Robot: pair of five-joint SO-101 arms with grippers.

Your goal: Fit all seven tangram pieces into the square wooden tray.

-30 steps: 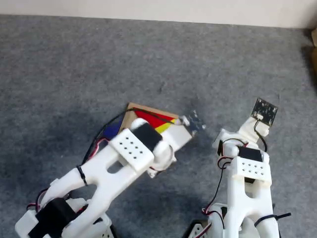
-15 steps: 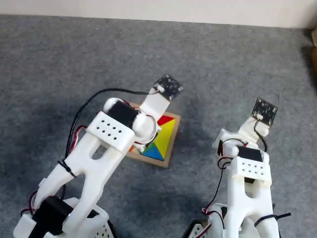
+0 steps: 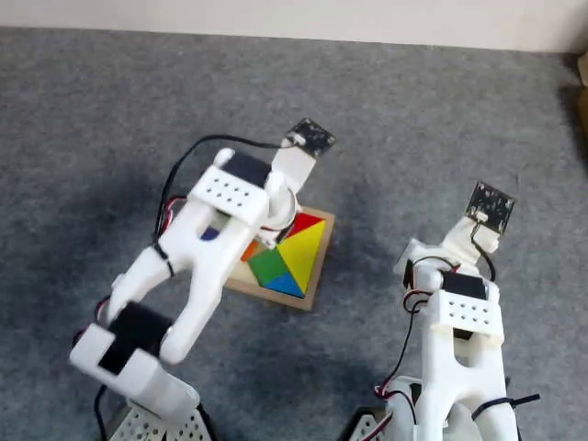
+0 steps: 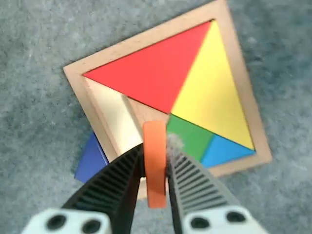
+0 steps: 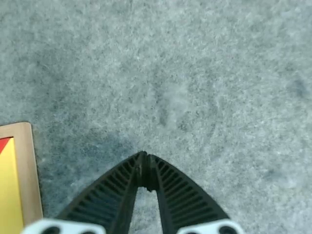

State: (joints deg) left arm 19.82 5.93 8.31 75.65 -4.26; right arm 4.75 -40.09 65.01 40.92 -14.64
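Ridges line the black jaws of the left gripper [image 4: 155, 157], clamped on a flat orange piece [image 4: 156, 183] above the square wooden tray [image 4: 246, 97], where a smooth red triangle [image 4: 151, 73], a yellow triangle [image 4: 209, 92] and smaller pieces [image 4: 192, 139] lie. A dark blue piece [image 4: 91, 163] rests on fuzzy grey carpet [image 3: 441, 110] just beside the rim. The jaws of the right gripper [image 5: 145, 170] are together.

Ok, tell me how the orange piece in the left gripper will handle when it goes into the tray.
The orange piece looks like a flat, rigid slab, seemingly held on edge by the left gripper, so it should not bend. Likely light, being thin. Released on edge, it may topple flat rather than stand, possibly catching the rim of the tray.
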